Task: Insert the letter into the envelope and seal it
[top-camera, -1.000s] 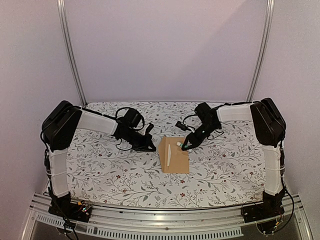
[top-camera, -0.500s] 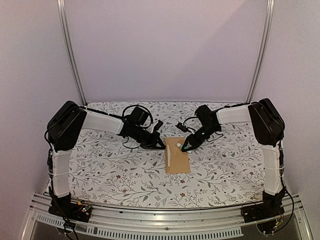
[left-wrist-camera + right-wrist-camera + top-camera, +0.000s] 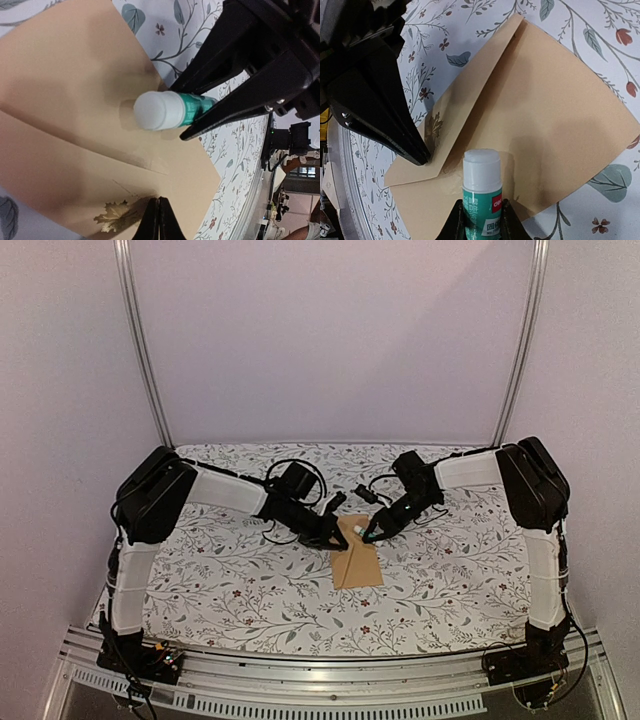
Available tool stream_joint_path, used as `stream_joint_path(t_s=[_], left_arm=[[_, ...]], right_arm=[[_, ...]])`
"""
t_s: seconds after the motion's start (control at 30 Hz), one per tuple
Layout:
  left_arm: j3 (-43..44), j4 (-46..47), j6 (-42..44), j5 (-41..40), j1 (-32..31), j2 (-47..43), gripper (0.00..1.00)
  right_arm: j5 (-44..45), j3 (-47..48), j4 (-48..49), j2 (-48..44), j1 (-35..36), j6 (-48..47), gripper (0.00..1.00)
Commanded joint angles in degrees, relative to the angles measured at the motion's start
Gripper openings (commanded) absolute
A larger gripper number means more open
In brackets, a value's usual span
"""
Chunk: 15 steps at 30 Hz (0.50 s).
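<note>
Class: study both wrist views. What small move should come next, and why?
Probably slide the shut left gripper along the envelope flap, pressing it flat: its tip sits on the folded-down flap, and the right gripper holds the glue stick beside it.

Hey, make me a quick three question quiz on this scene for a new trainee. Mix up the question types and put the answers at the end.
1. True or false: the left gripper is wide open and clear of the envelope.
2. What does the right gripper hold? A) a pen B) a glue stick C) scissors
3. Fill in: the left gripper's tip rests on the envelope beside a printed gold ____.
Key: 1 false, it is shut and its tip is on the envelope. 2 B. 3 leaf.
</note>
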Motion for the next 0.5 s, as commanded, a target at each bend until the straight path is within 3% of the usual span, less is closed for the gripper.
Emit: stream_joint_path(t_s=[0.0, 0.47], left_arm=[[2.1, -0.6, 1.0, 1.4, -0.5, 2.0, 0.0], [5.4, -2.0, 1.7, 3.0, -0.5, 5.8, 0.0]], right_arm=[[3.5, -2.0, -0.9, 3.2, -0.1, 0.7, 0.0], [3.3, -2.5, -0.8, 3.1, -0.1, 0.9, 0.0]])
